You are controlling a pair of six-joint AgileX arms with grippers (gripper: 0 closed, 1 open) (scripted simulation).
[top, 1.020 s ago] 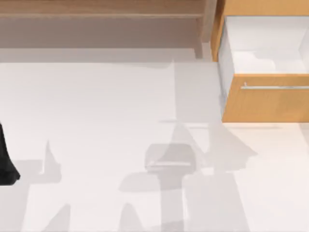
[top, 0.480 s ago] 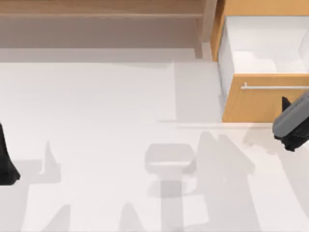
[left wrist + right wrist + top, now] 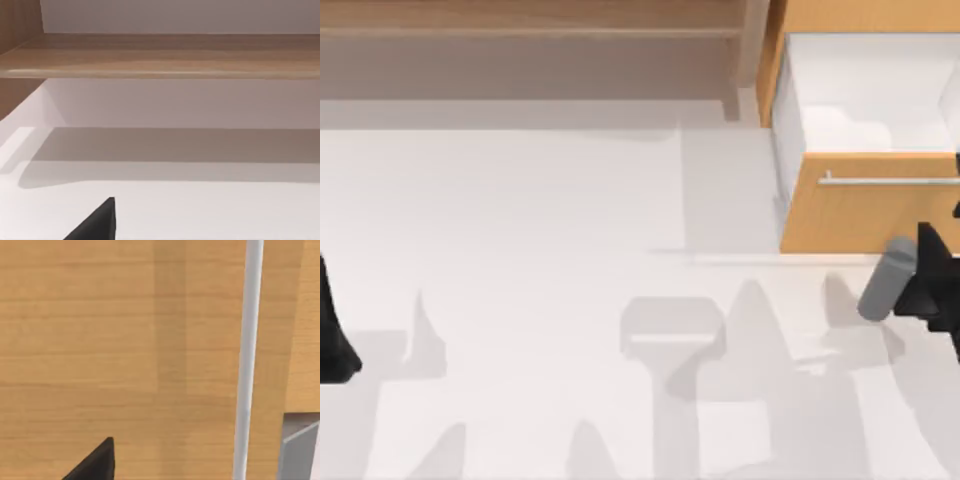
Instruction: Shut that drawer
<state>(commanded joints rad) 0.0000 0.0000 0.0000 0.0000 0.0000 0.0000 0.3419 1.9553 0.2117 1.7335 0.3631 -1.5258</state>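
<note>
Drawer (image 3: 865, 215) sits at the upper right of the top view, pulled out toward the table, white inner walls exposed, orange-tan front facing down the frame, silver bar handle (image 3: 890, 181) across its upper edge. Left to right in the top view: left arm (image 3: 332, 335) parked at the far left edge, low in the frame, unchanged from both earlier frames; its fingers cannot be told open or closed. Pale wooden shelf unit (image 3: 535, 40) spans the upper left and centre, also seen as a long plank in the left wrist view (image 3: 160, 55). White table (image 3: 570, 200) carries only shadows through the middle. Right gripper (image 3: 935, 285) is at the right edge, just below the drawer front. A second ago this arm was out of frame; half a second ago its grey body lay over the front's lower right corner, and now it sits lower and turned, the grey cylinder angled at lower right. Claw spread cannot be told; nothing seen held. Right wrist view: wood front (image 3: 125, 340) very close, handle (image 3: 247, 360) running vertically, one dark fingertip (image 3: 97, 462) at the bottom edge.
</note>
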